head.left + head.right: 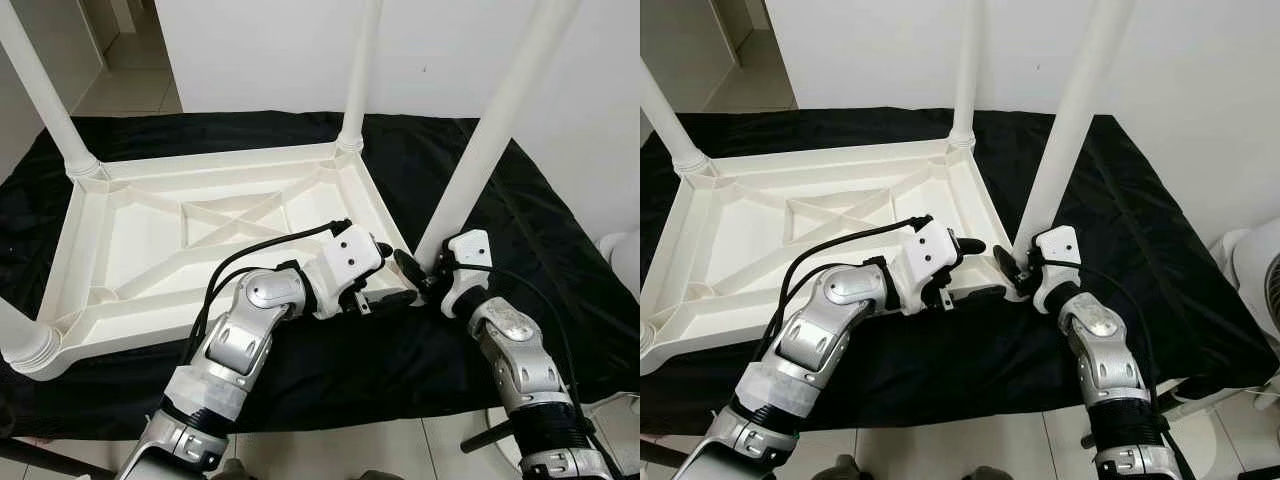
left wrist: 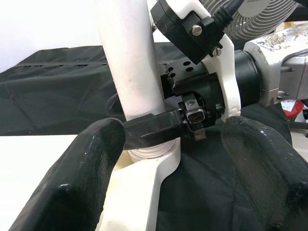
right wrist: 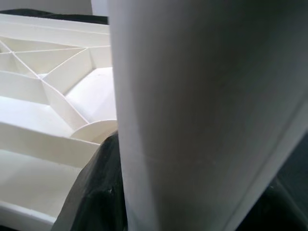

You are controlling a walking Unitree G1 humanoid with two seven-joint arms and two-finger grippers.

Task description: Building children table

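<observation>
Gripping white table leg in corner socket: right pincer

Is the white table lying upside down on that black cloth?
Yes, the tabletop lies with its ribbed underside up on the black cloth, and its legs point upward.

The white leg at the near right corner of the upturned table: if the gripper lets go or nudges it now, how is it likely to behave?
The leg stands upright in its socket like the far leg, so it will probably stay standing. It looks like smooth, stiff, light plastic and might slip in the right gripper.
</observation>
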